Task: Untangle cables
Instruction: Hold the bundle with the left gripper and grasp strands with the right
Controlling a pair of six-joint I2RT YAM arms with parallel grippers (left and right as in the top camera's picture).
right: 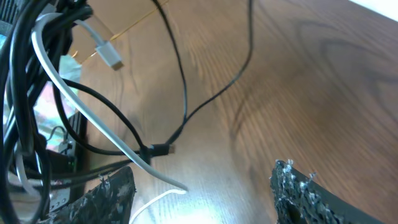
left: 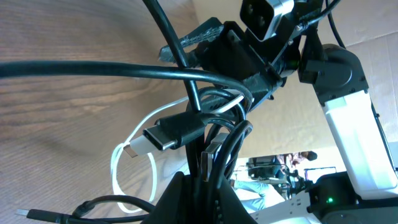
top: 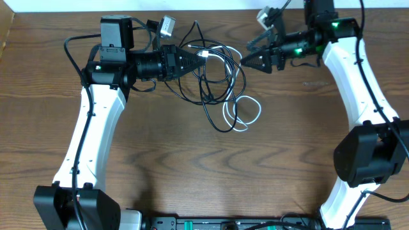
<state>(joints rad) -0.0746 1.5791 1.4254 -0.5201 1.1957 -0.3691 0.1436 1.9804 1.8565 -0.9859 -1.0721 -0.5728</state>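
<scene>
A robotics lab, by the look: two white robot arms (top: 96, 128) at a wood-grain table (top: 192, 172).

Has the cables (top: 216, 80) held up over the far half of the table (top: 192, 166), about midway between its left and right edges. Sets the left gripper (top: 197, 61) at their left side, tip in among the far strands, just beside a plug (top: 203, 55). Sets the right gripper (top: 245, 53) just right of them, level with the left one and facing it. Trails one loop (top: 241, 114) nearer than the rest; sends one strand (top: 197, 27) back toward the far edge.
</scene>
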